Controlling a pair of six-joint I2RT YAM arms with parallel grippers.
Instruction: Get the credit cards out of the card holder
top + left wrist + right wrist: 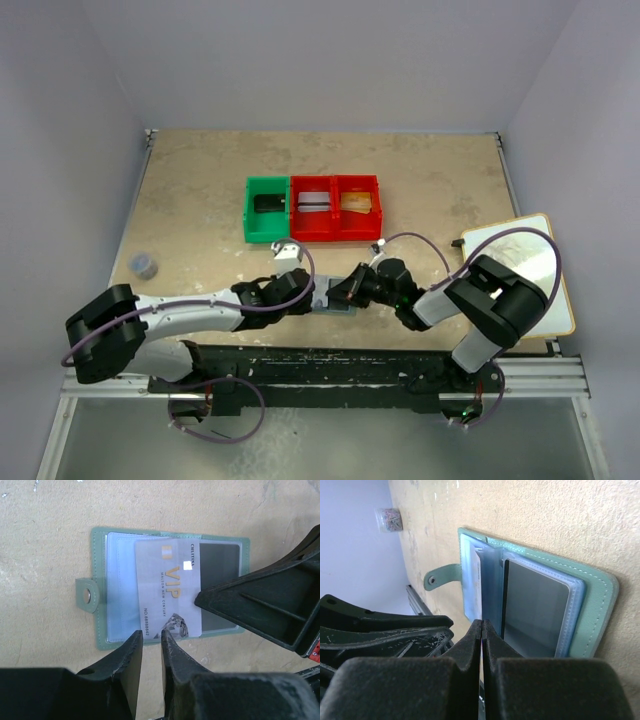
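The card holder point(100, 587) lies open and flat on the tan table, its snap tab point(87, 595) pointing left. A white VIP card point(167, 587) lies across its middle, partly out of the clear sleeves. A dark card point(535, 607) sits in the sleeve of the right panel. My left gripper point(151, 634) is slightly open, its tips at the white card's near edge with nothing between them. My right gripper point(481, 623) is shut, and its tips pinch the white card's right edge. In the top view both grippers point(325, 297) meet over the holder point(335, 305).
One green bin point(266, 208) and two red bins point(335, 207) stand in a row behind the holder, each with a card inside. A small clear cup point(144, 265) stands at the left. A white board point(520, 270) lies at the right edge.
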